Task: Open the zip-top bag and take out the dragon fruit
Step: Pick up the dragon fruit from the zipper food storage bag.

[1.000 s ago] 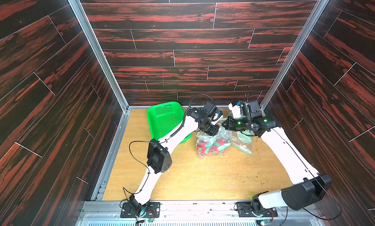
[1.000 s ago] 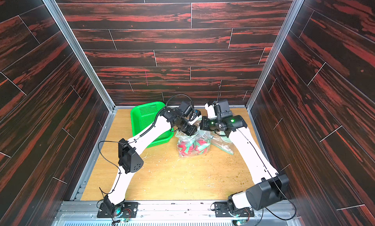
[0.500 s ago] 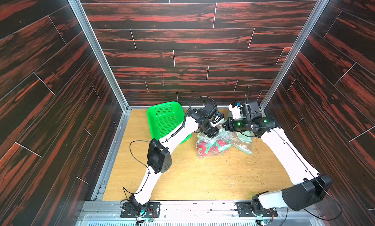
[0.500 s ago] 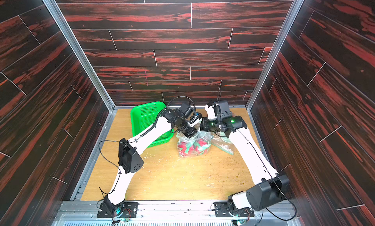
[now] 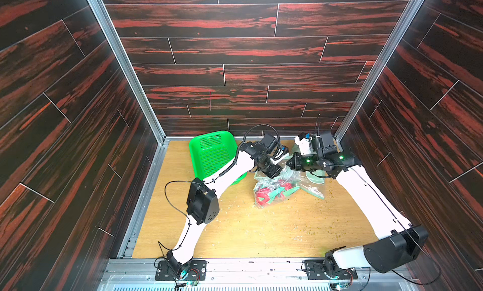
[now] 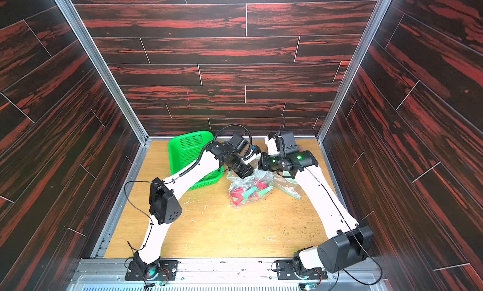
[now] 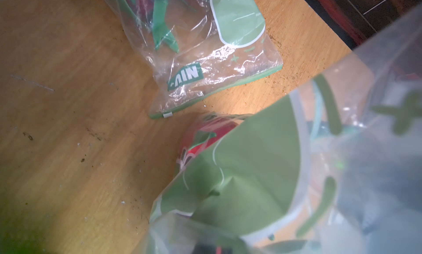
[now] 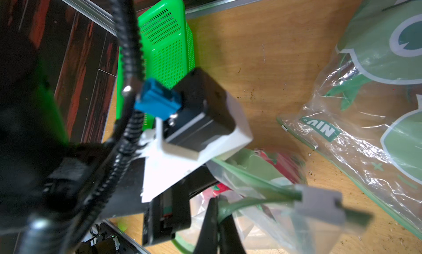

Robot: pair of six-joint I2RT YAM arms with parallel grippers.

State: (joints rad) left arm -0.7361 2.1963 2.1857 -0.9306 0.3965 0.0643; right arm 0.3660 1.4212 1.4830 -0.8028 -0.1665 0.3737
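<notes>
Pale wooden counter (image 5: 261,232), speckled with crumbs, boxed by dark red-streaked plank walls (image 5: 235,49). Open wood spans the near half. Toward the back, a green basket (image 5: 211,156) (far left corner) sits beside a zip-top bag (image 5: 285,180) holding dragon fruit (image 5: 264,195). The right fingers (image 8: 214,218) clamp its green zip strip; the left fingers (image 5: 274,173) are pressed together at its mouth.

Wooden table (image 5: 261,232) — green basket (image 5: 211,156); filled bag (image 5: 271,191); flatter bag (image 5: 311,187).
</notes>
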